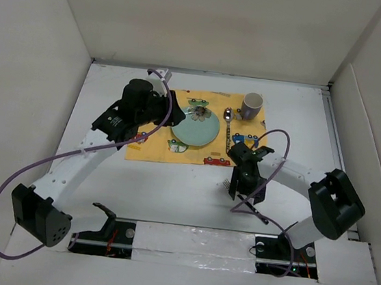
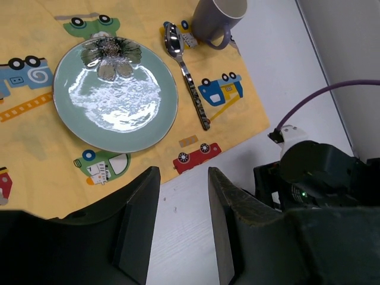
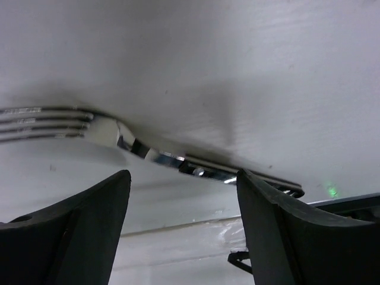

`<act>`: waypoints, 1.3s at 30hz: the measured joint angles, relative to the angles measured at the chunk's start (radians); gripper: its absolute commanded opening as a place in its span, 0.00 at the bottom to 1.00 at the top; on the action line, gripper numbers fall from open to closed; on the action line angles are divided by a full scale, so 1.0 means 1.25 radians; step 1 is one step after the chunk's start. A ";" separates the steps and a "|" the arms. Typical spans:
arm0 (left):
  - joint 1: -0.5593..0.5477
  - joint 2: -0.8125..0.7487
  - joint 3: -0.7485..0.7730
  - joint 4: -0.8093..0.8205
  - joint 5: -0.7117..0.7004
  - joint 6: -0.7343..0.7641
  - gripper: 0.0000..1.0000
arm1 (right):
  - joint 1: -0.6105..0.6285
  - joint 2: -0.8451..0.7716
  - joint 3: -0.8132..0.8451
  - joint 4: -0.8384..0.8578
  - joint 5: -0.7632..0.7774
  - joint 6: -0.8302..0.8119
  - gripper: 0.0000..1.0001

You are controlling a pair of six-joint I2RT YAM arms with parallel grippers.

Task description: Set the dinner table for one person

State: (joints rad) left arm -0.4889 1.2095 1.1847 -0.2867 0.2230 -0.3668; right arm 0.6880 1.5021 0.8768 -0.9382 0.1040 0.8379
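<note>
Right gripper (image 3: 181, 184) jaws spread over fork (image 3: 113, 133) lying flat on dinner table (image 1: 171, 195); left gripper (image 2: 181, 178) spread, empty, above mat (image 2: 35, 154) edge

Bright, even overhead light on white surfaces.
Glare streaks the green plate (image 2: 113, 101) and spoon (image 2: 185, 71); the fork (image 3: 107, 130) casts a soft shadow on the table (image 3: 237, 71); the near fingers (image 3: 77, 231) are dark and blurred.

Top external: high above near edge, looking down over whole dinner table (image 1: 171, 195). Left wrist: mid-height, tilted down onto plate (image 2: 116, 98), spoon (image 2: 187, 77), mug (image 2: 214, 21), shared with top. Right wrist: nearly grazing surface, fork (image 3: 127, 142) close-up, also in top.
</note>
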 measured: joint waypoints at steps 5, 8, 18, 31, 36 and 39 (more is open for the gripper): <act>0.000 -0.034 0.000 -0.013 -0.022 0.011 0.35 | -0.025 0.092 0.047 -0.005 0.046 -0.039 0.57; 0.000 -0.043 0.000 -0.017 -0.035 0.015 0.35 | -0.032 0.101 0.051 0.010 0.023 -0.064 0.36; 0.000 -0.040 0.000 -0.020 -0.047 0.014 0.34 | -0.010 0.102 0.045 0.112 -0.103 -0.090 0.26; 0.000 -0.035 0.000 -0.021 -0.061 0.007 0.34 | 0.058 0.042 0.007 0.176 -0.028 -0.046 0.52; 0.000 -0.035 0.001 -0.048 -0.083 0.009 0.34 | 0.113 -0.007 -0.054 0.163 -0.041 -0.003 0.28; 0.000 -0.035 0.013 -0.074 -0.103 0.013 0.34 | 0.150 -0.017 -0.068 0.166 -0.050 0.022 0.00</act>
State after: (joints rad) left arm -0.4885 1.1660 1.2007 -0.3794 0.0944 -0.3504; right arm 0.8757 1.4803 0.7918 -0.7303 0.0414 0.8654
